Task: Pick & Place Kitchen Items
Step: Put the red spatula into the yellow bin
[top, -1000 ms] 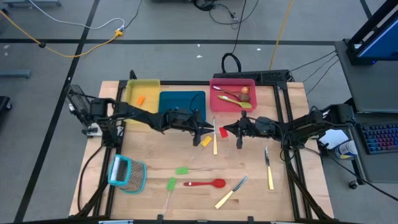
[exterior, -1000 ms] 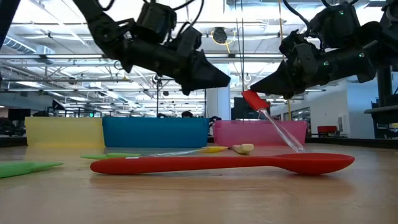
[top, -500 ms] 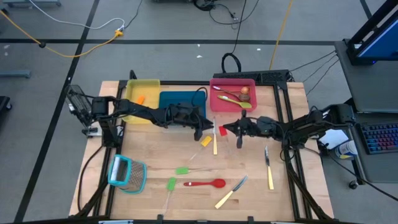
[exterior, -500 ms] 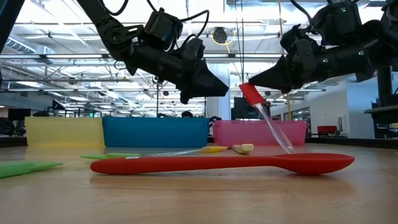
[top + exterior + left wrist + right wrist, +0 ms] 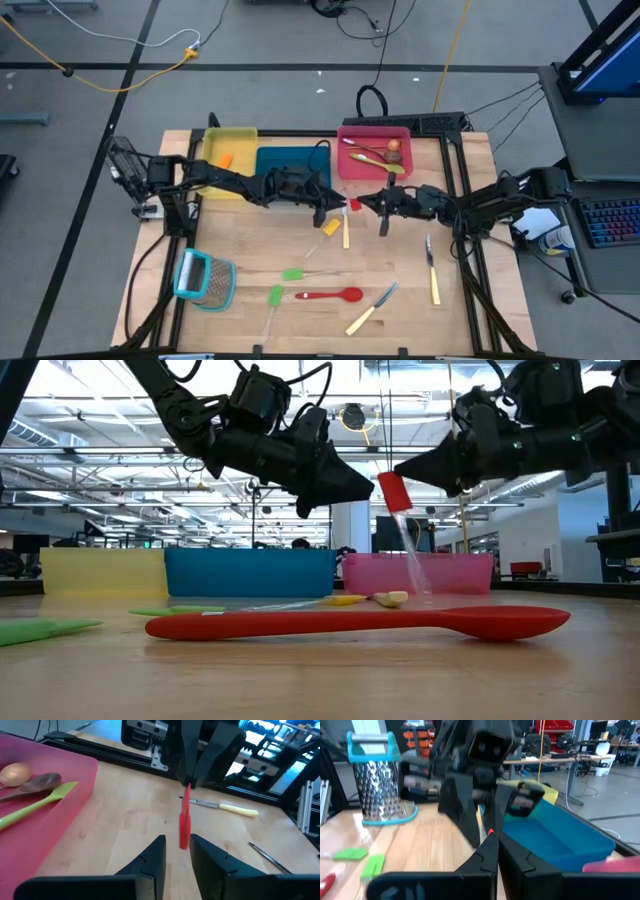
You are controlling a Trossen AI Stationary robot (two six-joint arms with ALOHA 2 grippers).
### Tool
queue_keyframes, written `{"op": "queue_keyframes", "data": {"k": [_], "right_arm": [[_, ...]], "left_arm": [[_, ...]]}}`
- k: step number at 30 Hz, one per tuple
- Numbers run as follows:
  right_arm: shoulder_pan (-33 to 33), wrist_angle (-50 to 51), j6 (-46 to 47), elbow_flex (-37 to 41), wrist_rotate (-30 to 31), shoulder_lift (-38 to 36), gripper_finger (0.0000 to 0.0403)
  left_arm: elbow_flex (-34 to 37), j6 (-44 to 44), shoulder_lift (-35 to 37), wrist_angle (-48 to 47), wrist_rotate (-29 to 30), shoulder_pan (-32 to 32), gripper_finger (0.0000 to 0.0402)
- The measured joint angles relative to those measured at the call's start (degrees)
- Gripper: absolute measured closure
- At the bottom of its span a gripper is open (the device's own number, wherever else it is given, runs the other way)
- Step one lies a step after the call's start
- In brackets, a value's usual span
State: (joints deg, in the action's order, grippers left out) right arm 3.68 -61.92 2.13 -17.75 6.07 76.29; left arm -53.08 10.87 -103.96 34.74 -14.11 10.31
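A small red spatula [image 5: 354,205] with a clear handle hangs between my two grippers over the middle of the table. My right gripper [image 5: 366,204] is shut on it. My left gripper [image 5: 337,206] is open and faces the right one. In the left wrist view its fingertips [image 5: 162,845] stand on either side of the red head's [image 5: 184,827] lower end, apart from it. In the low view the red head [image 5: 393,493] sits between the two gripper tips and the clear handle [image 5: 410,560] hangs below. My right gripper pinches the upper end of the spatula's red head [image 5: 187,787] between its two fingers. The fingers come from the table's right, about level. The spatula hangs almost upright below them, handle down. I cannot tell whether the handle's lower end touches the table.
Yellow [image 5: 230,148], blue [image 5: 293,162] and pink [image 5: 350,165] trays line the far edge; the pink one holds spoons. A yellow spatula [image 5: 331,227], green spatulas [image 5: 292,273], a red spoon [image 5: 330,295], knives [image 5: 433,280] and a grater [image 5: 205,278] lie on the table.
My right gripper has gone up with the spatula. The spatula has swung from slanting to almost upright. My left gripper has hardly moved.
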Motion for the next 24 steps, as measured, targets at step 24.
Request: {"op": "queue_keyframes", "data": {"k": [24], "right_arm": [[0.0,-0.4,-3.3,-7.8,-0.3,10.3,0.0403]], "left_arm": [[0.0,-6.1,0.1,-0.8,0.6,-0.3,0.039]]}}
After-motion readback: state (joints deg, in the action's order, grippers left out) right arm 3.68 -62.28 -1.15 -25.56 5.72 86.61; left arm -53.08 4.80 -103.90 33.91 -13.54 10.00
